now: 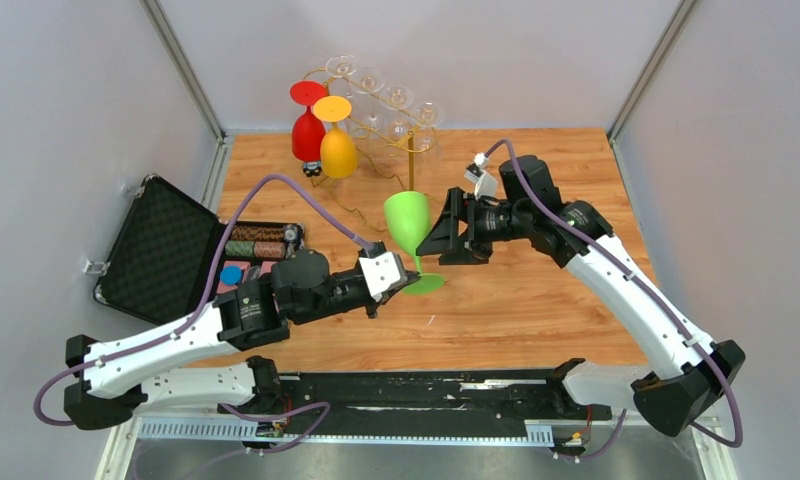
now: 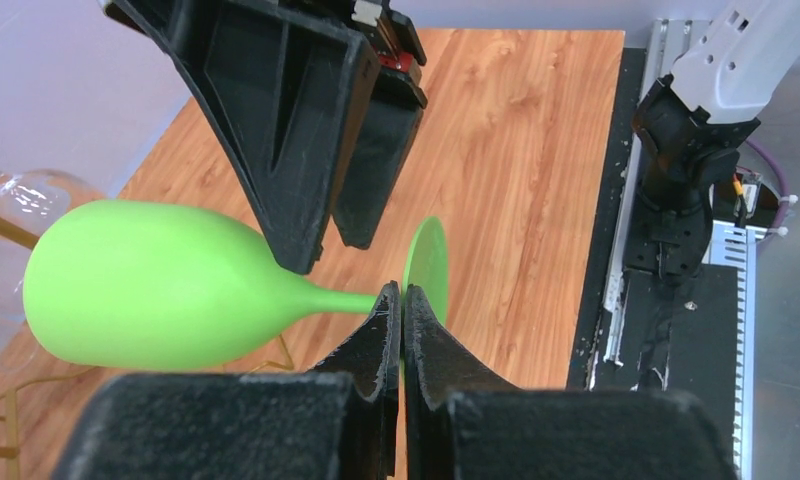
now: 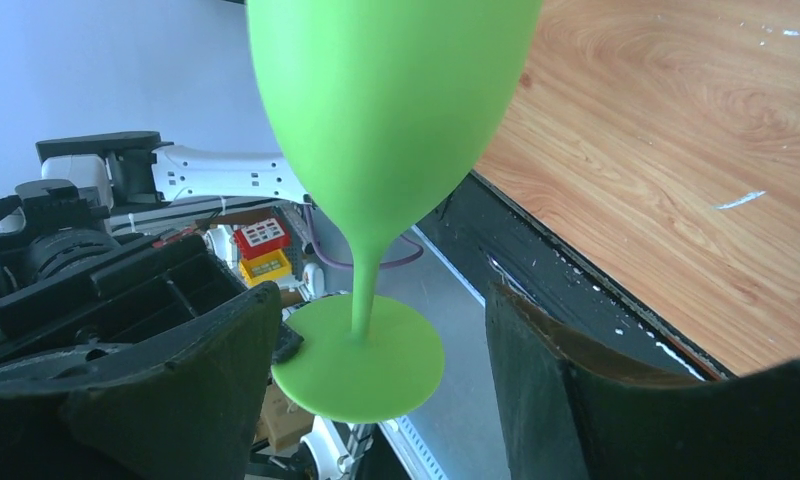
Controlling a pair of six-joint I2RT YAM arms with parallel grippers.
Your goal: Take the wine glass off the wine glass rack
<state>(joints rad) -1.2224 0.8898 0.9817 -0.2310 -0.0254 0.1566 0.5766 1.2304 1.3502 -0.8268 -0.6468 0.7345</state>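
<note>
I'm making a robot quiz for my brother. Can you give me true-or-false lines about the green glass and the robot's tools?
1. The left tool is shut on the foot of the green wine glass. True.
2. The green wine glass hangs on the wine glass rack. False: it is off the rack, held above the table.
3. The right tool is squeezed shut. False: its jaws stand open, one on each side of the glass.
4. A red glass and a yellow glass are upside down by the rack. True.

One green wine glass [image 1: 406, 222], one red glass [image 1: 307, 130], one yellow glass [image 1: 337, 148], four clear glasses [image 1: 396, 98] — one wine glass rack [image 1: 411, 168], one black case [image 1: 156, 250].
</note>
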